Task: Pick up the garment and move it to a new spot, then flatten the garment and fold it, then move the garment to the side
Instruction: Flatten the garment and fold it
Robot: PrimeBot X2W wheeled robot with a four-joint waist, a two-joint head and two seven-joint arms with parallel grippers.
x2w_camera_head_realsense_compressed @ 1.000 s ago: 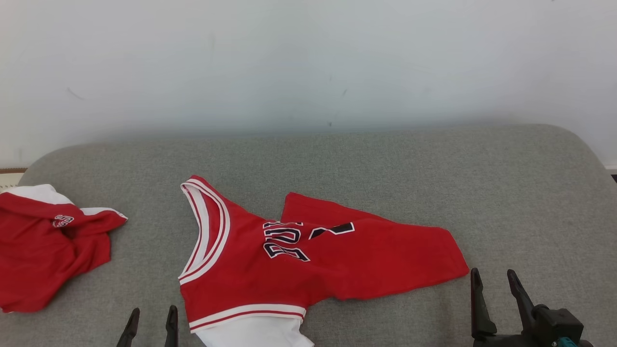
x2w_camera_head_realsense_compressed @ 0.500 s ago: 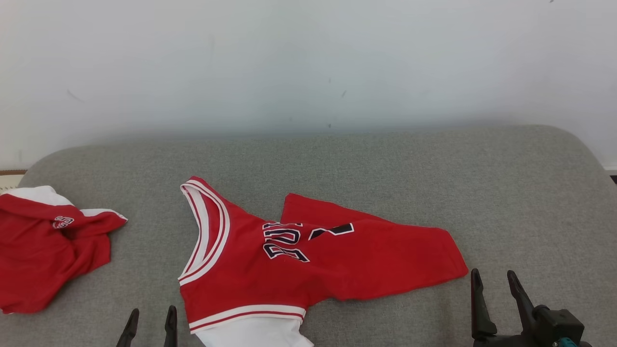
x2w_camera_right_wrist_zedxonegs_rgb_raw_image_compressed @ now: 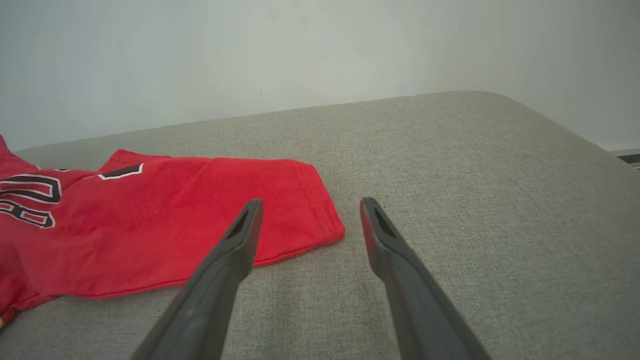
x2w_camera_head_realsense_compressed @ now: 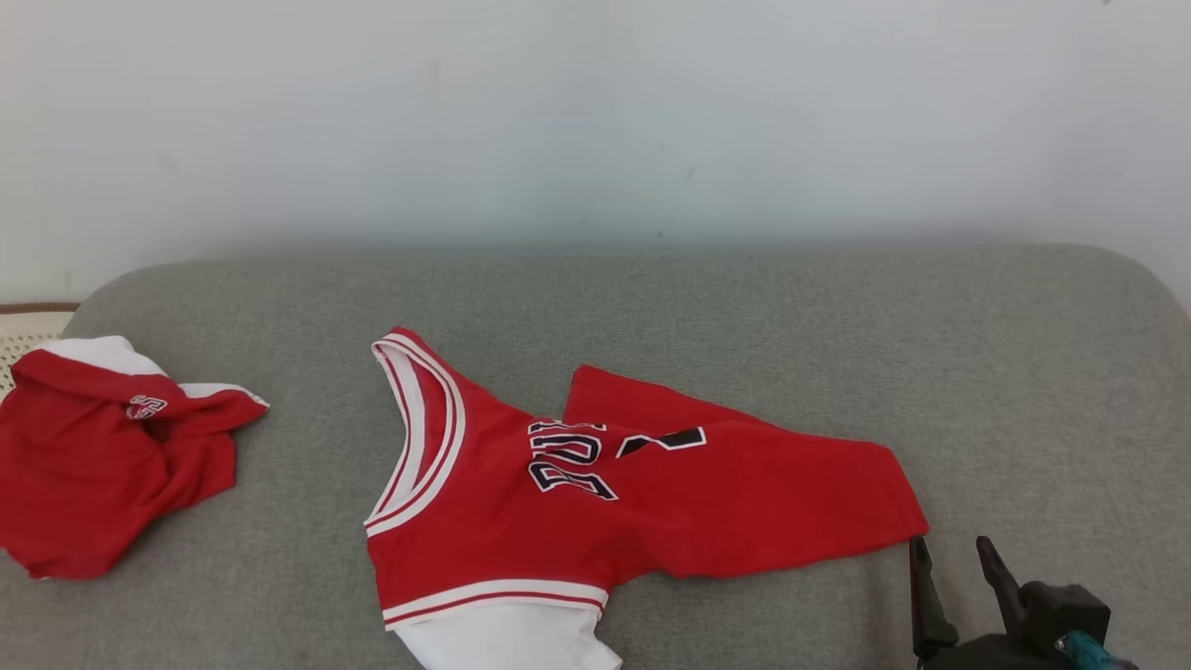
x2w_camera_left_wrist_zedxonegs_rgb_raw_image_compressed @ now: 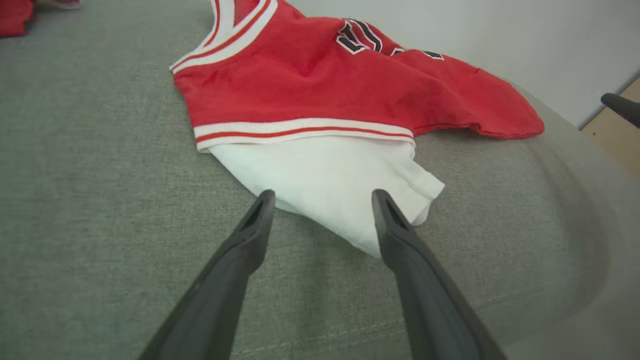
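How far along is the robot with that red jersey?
Done: little that shows. The jersey lies rumpled on the grey cushion, part doubled over; whether it was already moved I cannot tell. In hand: nothing is gripped. The left gripper, open, points at the white sleeve; the right gripper, open, points beside the hem corner. Left: flatten, fold, move aside.

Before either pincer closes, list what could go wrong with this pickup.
1. The open left pincer frames only the white underlayer of the jersey; it may lift that alone, bunching the rest.
2. The open right pincer sits partly beyond the red hem corner; it could miss.
3. A second red garment lies leftward; avoid dropping there.
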